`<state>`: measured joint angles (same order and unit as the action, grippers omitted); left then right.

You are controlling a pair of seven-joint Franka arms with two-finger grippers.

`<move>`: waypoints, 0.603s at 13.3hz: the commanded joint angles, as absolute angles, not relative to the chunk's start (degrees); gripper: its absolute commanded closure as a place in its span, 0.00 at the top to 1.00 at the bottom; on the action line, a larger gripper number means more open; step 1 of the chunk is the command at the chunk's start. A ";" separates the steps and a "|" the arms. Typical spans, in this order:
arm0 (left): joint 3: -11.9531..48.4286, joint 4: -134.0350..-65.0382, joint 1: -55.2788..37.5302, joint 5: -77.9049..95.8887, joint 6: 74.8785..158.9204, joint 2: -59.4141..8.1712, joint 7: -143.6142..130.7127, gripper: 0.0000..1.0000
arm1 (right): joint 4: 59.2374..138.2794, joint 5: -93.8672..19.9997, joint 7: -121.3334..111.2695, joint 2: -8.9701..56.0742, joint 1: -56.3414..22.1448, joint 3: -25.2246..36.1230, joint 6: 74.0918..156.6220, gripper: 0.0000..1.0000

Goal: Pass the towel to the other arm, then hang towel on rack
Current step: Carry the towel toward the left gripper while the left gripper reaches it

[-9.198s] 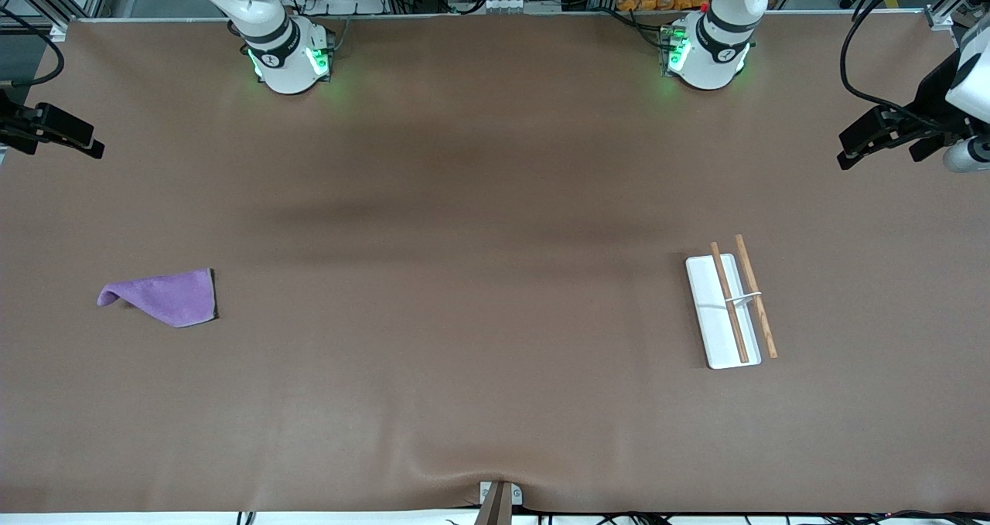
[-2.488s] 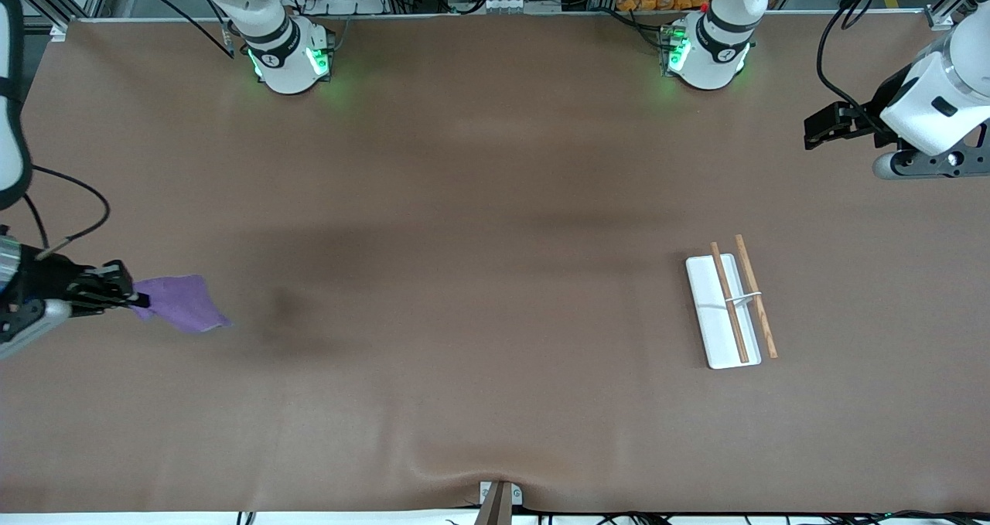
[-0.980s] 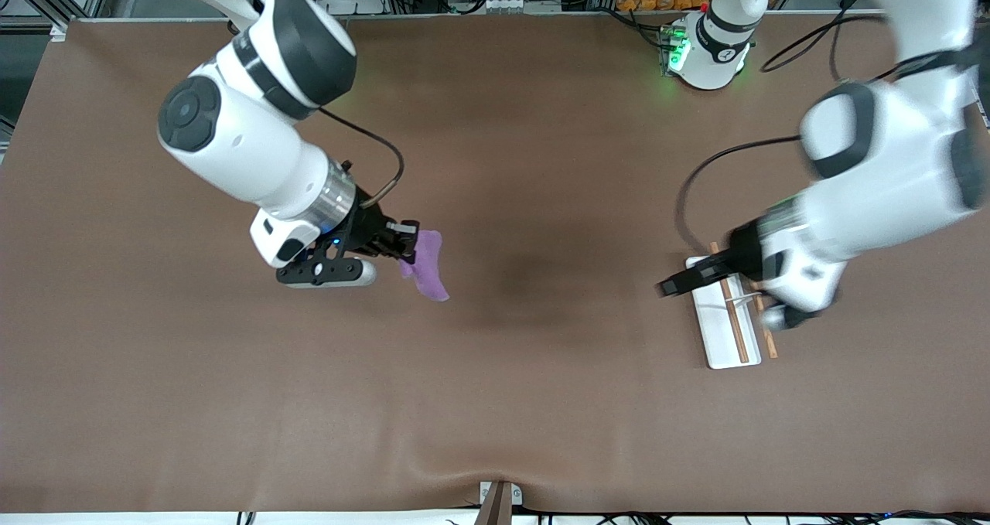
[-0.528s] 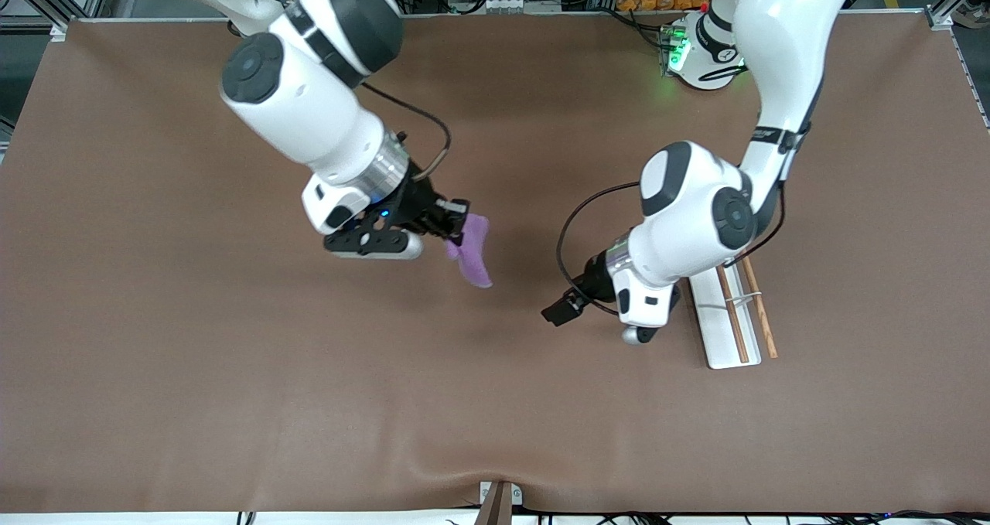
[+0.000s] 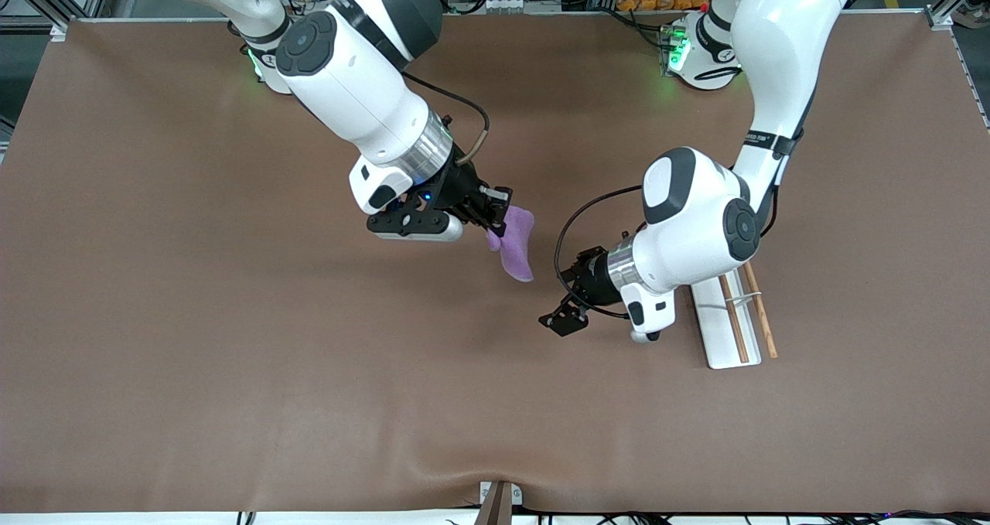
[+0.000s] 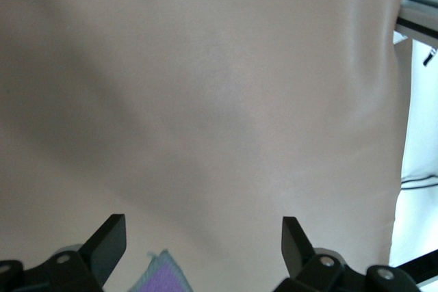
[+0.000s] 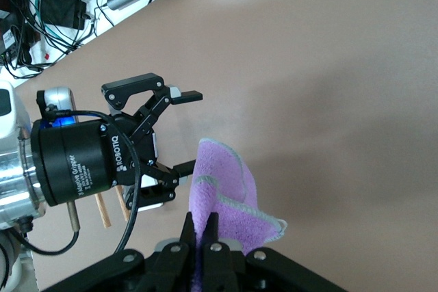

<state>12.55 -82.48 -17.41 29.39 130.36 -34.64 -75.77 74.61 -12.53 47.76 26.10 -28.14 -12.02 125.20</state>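
My right pincer (image 5: 495, 214) is clamped on one edge of the towel (image 5: 517, 251), holding it in the air over the middle of the tabletop (image 5: 232, 355), so the purple cloth hangs down in a loose fold below my fingers. My left pincer (image 5: 563, 316) hovers just beside the hanging end, its fingers spread wide and facing the cloth.

To make the handover clean, I judge I should bring the left pincer around a free hanging part, clear of the right pincer's fingers, and close fully before the right one lets go. A bite near a corner or edge should let the cloth drape well later.

The rack (image 5: 727, 320) sits toward the left arm's end, its two rods bare.
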 commanded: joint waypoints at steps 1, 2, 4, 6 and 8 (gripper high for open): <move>12.74 -82.53 -17.66 30.41 128.33 -33.49 -82.77 1.00 | 74.00 -12.04 49.13 26.80 -28.83 -11.51 127.52 0.00; 12.66 -82.44 -17.67 30.24 126.15 -33.49 -83.40 0.94 | 74.09 -12.04 49.13 26.89 -28.83 -11.51 127.79 0.00; 12.74 -82.27 -17.05 30.50 121.92 -33.31 -83.58 0.82 | 74.09 -11.95 49.22 27.16 -29.44 -11.43 129.28 0.00; 12.74 -82.18 -16.44 31.02 119.89 -33.22 -83.58 0.82 | 74.27 -11.95 49.22 27.16 -29.62 -11.43 129.90 0.00; 12.66 -82.09 -15.47 34.70 119.36 -33.22 -83.15 0.82 | 74.27 -11.95 49.22 27.16 -29.62 -11.43 129.90 0.00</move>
